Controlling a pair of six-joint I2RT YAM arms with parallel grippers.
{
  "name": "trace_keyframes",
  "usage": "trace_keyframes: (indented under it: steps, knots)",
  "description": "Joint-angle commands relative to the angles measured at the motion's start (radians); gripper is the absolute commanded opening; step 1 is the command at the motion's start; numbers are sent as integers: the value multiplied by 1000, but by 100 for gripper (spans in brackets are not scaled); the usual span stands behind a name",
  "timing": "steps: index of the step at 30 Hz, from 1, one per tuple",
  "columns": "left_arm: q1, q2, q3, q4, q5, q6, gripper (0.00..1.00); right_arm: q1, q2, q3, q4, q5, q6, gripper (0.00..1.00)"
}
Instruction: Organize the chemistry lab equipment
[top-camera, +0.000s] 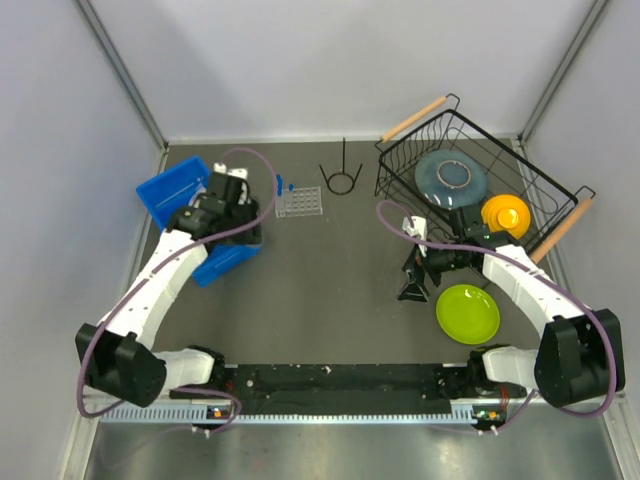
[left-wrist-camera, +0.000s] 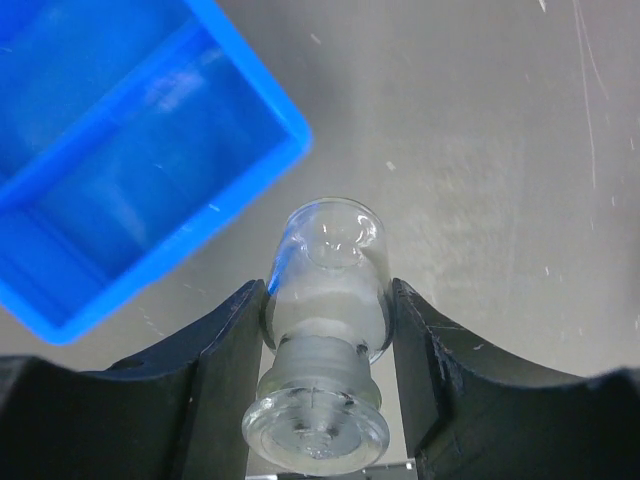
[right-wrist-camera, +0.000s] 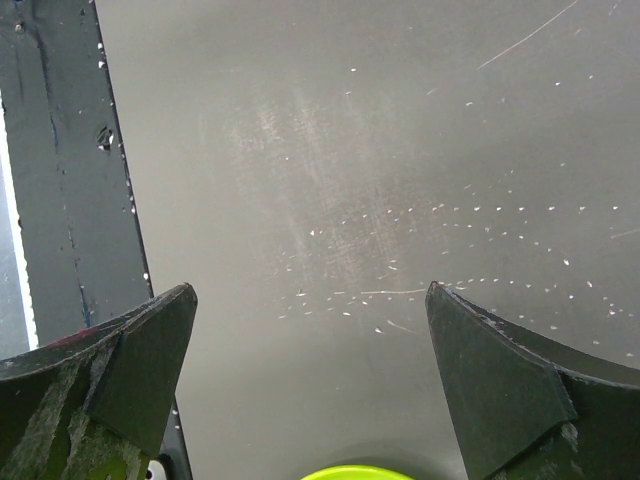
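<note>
Left wrist view: the left gripper (left-wrist-camera: 325, 330) pinches the clear cream-filled piece (left-wrist-camera: 328, 285) just off a corner of the blue bin (left-wrist-camera: 262, 95), toward the far-left corner of the bench (left-wrist-camera: 480, 150). The grid rack (top-camera: 299, 202) and ring stand (top-camera: 341, 178) sit near the far edge. The right gripper (right-wrist-camera: 310, 300) hangs spread over bare bench surface, with the green plate (top-camera: 467, 313) just beside it toward the right edge.

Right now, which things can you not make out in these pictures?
- Top view: the clear piece in the left gripper is hidden by the gripper itself.
- Top view: the tubes by the grid rack are too small to show detail.
- Left wrist: the blue bin is cut by the edges.
- Right wrist: the green plate is a sliver.
</note>
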Motion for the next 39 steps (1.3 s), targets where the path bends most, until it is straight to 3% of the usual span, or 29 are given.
trace_keyframes:
  steps: [1,5,14,26,39]
  knots:
    - [150,57,103,40,54,98,33,-3,-8,19,11,-33,-16,99]
    - [286,144,154,86,65,108,33,-3,-8,18,10,-46,-18,99]
    - [400,364,251,169,21,121,33,-3,-8,18,7,-61,-18,99]
    - [434,559,340,184,-10,171,35,-3,-1,21,4,-64,-19,99]
    - [454,661,338,178,2,165,54,-4,3,19,2,-58,-21,99]
